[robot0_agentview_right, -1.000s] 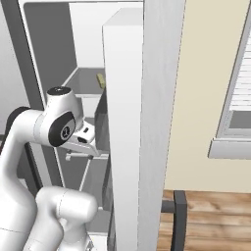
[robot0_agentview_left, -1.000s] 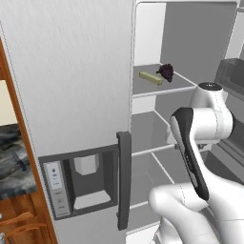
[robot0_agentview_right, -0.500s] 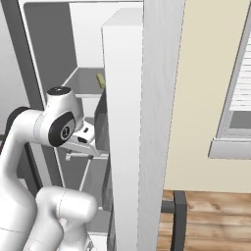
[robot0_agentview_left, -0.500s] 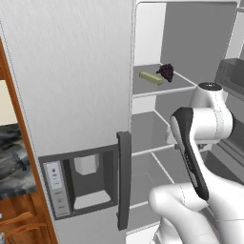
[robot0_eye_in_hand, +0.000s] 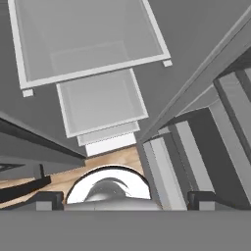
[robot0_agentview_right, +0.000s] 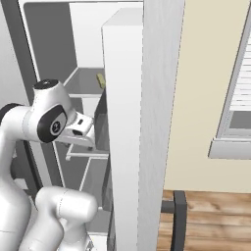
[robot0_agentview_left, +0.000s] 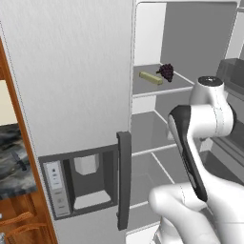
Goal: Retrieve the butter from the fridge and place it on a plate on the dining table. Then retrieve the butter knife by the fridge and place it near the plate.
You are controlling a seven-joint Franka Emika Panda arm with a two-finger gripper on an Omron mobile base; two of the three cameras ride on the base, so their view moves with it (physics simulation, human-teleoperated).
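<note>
1. The fridge (robot0_agentview_left: 71, 71) stands with its right door swung wide, leaving the shelves bare to the arm. That opening is what makes the butter reachable.
2. There's the butter (robot0_agentview_left: 150, 77), lying flat on the upper shelf (robot0_agentview_left: 162, 86), at about one o'clock in the left base view. Just beside it, at its two o'clock, sits a dark bunch of grapes (robot0_agentview_left: 166, 71), close enough that a careless reach could knock it.
3. In the right base view the butter (robot0_agentview_right: 100, 79) peeks out at eleven o'clock, past the open door's edge.
4. The gripper (robot0_eye_in_hand: 125, 198) is spread wide and holds nothing. The hand view looks down the fridge's stacked shelves.
5. My read: the arm is folded low and must rise to that shelf. The grab isn't started.
</note>
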